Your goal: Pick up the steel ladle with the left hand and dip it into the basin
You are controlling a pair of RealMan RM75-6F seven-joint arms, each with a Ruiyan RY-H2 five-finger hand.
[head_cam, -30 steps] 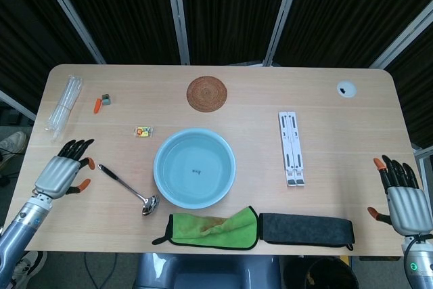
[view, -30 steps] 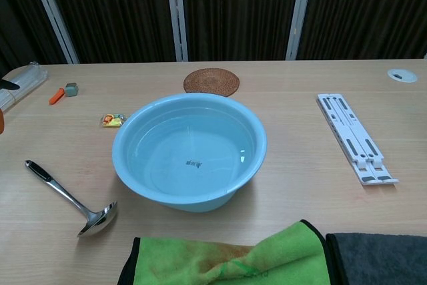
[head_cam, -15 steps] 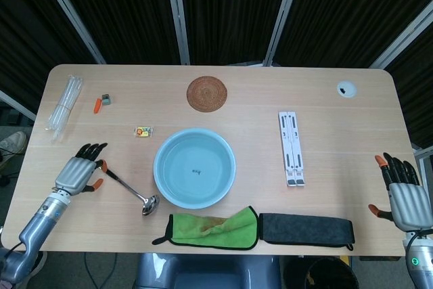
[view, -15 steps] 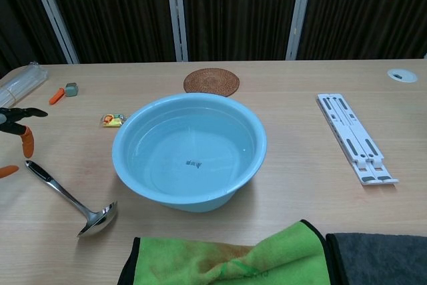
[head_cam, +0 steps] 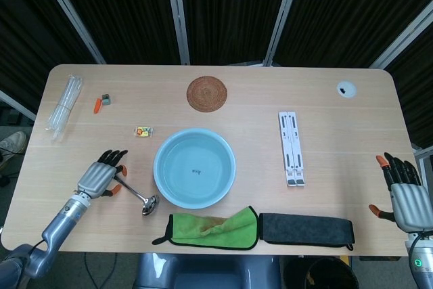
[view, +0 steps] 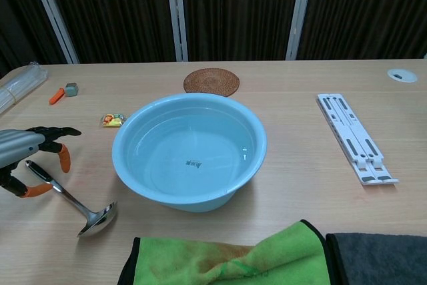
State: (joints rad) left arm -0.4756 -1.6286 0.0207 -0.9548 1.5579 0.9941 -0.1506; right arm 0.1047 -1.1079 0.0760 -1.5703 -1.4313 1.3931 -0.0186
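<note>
The polished steel ladle with a black grip point(view: 69, 199) lies flat on the wooden table point(head_cam: 338, 140), just left of the round pale-blue plastic basin point(view: 189, 151), bowl end nearest the robot. It looks stiff, light and likely slippery on the bare shaft, so the black grip seems the better hold. The left hand point(view: 27, 158) hovers over that grip, fingers spread, holding nothing. The right hand point(head_cam: 406, 194) rests open, well apart. A green cloth point(view: 233, 258) lies near the ladle's bowl; nothing blocks the way to the basin.

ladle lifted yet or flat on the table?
Flat on the table: the steel ladle lies with its bowl down; the left hand is open over its handle.
</note>
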